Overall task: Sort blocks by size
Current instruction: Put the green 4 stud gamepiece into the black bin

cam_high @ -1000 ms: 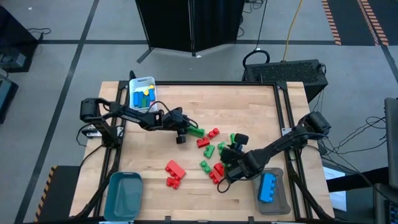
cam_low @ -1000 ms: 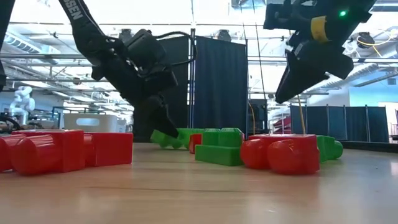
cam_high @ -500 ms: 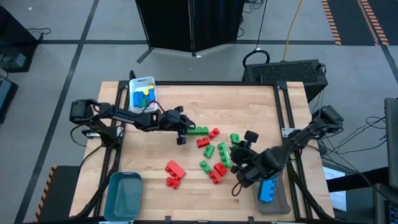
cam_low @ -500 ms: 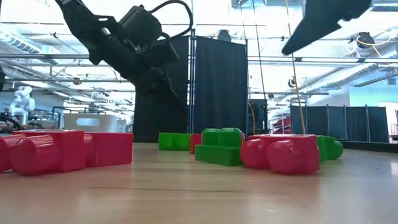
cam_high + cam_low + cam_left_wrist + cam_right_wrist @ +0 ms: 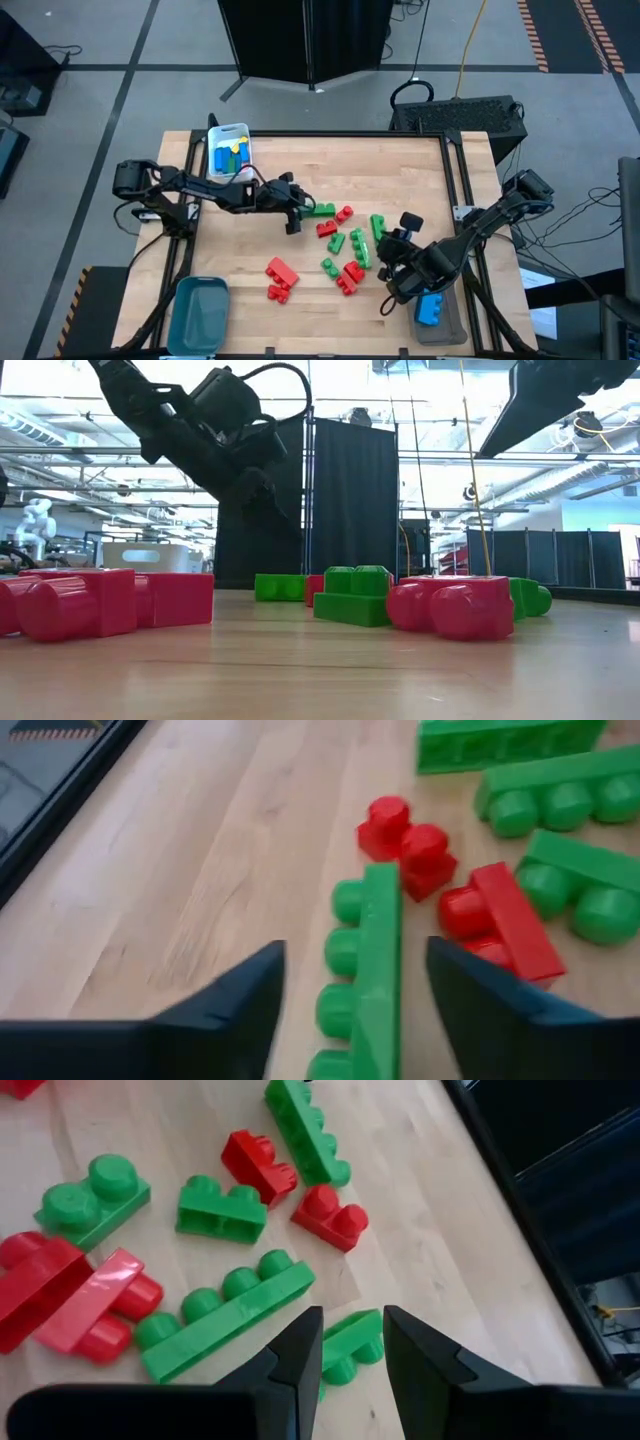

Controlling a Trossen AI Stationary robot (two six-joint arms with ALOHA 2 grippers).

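White bin [image 5: 229, 147] holds blocks [image 5: 232, 154]; left claw [image 5: 296, 212] open, right claw [image 5: 392, 272] narrowly parted, empty.

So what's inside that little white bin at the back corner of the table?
The white bin holds blue, green and yellow blocks, packed close together. How many there are, and whether anything lies beneath them, cannot be seen from above.

Bare table [image 5: 250, 250] lies left of the crowded blocks [image 5: 350, 245] mid-table.
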